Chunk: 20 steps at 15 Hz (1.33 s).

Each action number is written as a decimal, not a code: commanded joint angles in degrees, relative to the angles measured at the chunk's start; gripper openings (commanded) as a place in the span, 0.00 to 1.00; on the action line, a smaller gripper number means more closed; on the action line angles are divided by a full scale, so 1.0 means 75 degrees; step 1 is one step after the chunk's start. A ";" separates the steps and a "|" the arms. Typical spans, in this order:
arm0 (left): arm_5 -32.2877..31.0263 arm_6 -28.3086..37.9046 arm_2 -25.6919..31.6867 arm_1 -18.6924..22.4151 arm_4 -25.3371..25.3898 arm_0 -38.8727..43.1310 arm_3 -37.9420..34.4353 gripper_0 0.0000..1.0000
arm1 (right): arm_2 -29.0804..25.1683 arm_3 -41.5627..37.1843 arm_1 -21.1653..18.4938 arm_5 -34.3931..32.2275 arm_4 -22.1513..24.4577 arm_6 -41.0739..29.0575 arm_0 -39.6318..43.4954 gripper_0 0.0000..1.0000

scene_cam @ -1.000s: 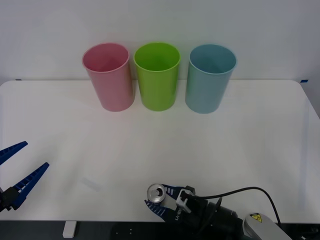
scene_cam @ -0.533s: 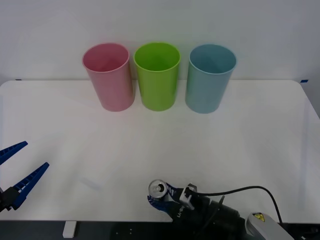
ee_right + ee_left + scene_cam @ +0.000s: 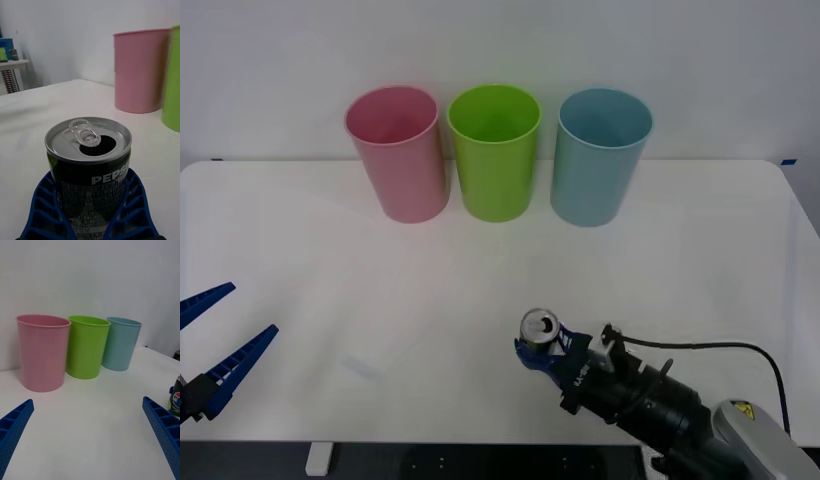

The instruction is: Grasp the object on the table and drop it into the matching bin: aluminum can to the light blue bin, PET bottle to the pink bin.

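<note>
I have the right gripper [image 3: 542,352] clamped on the can [image 3: 540,327], blue ribbed fingers [image 3: 45,210] pressed against both sides of its dark body. In the wrist view the can [image 3: 89,165] stands upright between them, silver top up, pull tab and open mouth showing, white lettering on the dark side. From the front I can't tell whether its base touches the table [image 3: 700,260] or sits just above it. Taking the light blue bin [image 3: 600,155] as my landmark: the can is well apart from it, on the near side toward the robot and a bit to the robot's left of it, over the front part of the table. The green bin [image 3: 494,150] stands just beside the blue one on its left, and the pink bin [image 3: 398,152] just beyond the green, all three upright in a row along the far edge of the table. My left gripper [image 3: 215,340] sits far to the left of the blue bin, at the near left corner of the table, fingers [image 3: 15,423] spread wide apart with nothing between them. From its wrist camera I see the three bins lined up and a sliver of the can [image 3: 175,397] behind one finger.
</note>
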 commanded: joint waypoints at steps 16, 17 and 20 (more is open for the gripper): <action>0.0000 0.0000 0.0000 0.0000 0.0000 0.0000 0.0000 1.00 | -0.3429 -0.3357 -0.0280 0.0096 0.1130 -0.5317 0.0313 0.00; 0.0000 0.0000 0.0000 0.0000 0.0000 0.0000 0.0000 1.00 | -0.3511 -0.3556 -0.0373 0.0307 0.1248 -0.5563 0.0277 0.00; 0.0000 0.0000 0.0000 0.0000 0.0000 0.0000 0.0000 1.00 | -0.3523 -0.3873 -0.0877 0.0869 0.1318 -0.5891 0.0043 0.00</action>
